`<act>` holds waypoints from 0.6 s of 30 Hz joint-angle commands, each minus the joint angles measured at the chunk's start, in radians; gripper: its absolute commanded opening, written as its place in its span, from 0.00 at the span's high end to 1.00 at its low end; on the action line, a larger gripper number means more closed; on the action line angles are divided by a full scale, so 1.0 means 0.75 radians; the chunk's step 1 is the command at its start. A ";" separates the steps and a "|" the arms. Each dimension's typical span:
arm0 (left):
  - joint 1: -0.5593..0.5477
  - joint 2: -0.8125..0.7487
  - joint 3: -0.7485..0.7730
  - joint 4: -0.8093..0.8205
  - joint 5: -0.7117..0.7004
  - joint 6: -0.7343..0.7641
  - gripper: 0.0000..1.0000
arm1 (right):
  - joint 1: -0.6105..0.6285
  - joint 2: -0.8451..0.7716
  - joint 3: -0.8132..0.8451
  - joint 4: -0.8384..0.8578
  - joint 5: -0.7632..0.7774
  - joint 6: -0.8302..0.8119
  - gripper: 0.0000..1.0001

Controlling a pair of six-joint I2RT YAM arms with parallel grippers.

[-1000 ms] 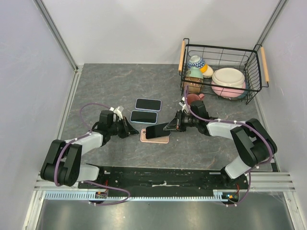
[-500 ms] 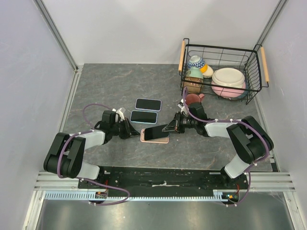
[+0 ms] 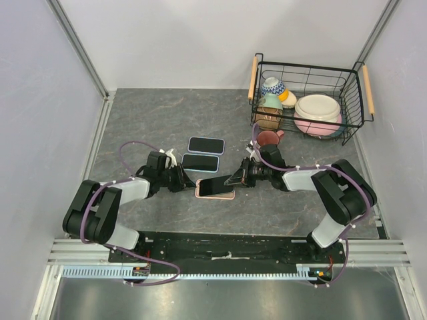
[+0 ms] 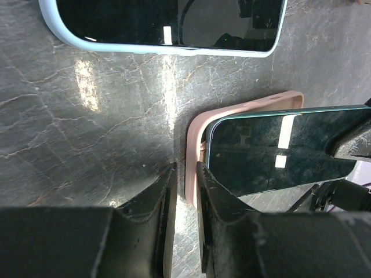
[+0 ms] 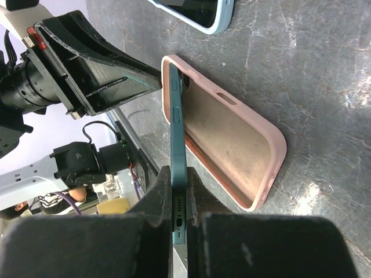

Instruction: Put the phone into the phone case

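Note:
The pink phone case [image 3: 215, 195] lies open side up on the table. It also shows in the left wrist view [image 4: 194, 145] and in the right wrist view [image 5: 226, 133]. My right gripper [image 3: 239, 179] [image 5: 179, 171] is shut on the right end of the dark teal phone [image 3: 217, 182] [image 5: 177, 127]. The phone is tilted, with its left end down in the case's left end. My left gripper [image 3: 189, 186] [image 4: 185, 167] is shut to a narrow slit. Its tips are at the case's left end wall. The phone's glass face [image 4: 278, 150] shows beside it.
Two other phones in light blue cases lie just behind, one [image 3: 200, 162] [image 4: 162, 23] close to the pink case and one [image 3: 205, 145] farther back. A black wire basket [image 3: 303, 67] with bowls stands at the back right. A maroon cup [image 3: 270, 138] sits before it.
My left gripper has come down at the case's left end. The right gripper has lowered the phone, which now lies flatter over the case.

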 commanded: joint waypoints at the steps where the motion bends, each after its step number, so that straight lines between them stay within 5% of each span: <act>1: -0.011 0.027 0.034 0.011 -0.040 0.057 0.74 | 0.021 0.054 0.013 0.019 0.009 0.000 1.00; 18: -0.054 0.126 0.062 0.095 0.029 0.045 0.74 | 0.036 0.165 -0.007 0.094 0.015 0.025 1.00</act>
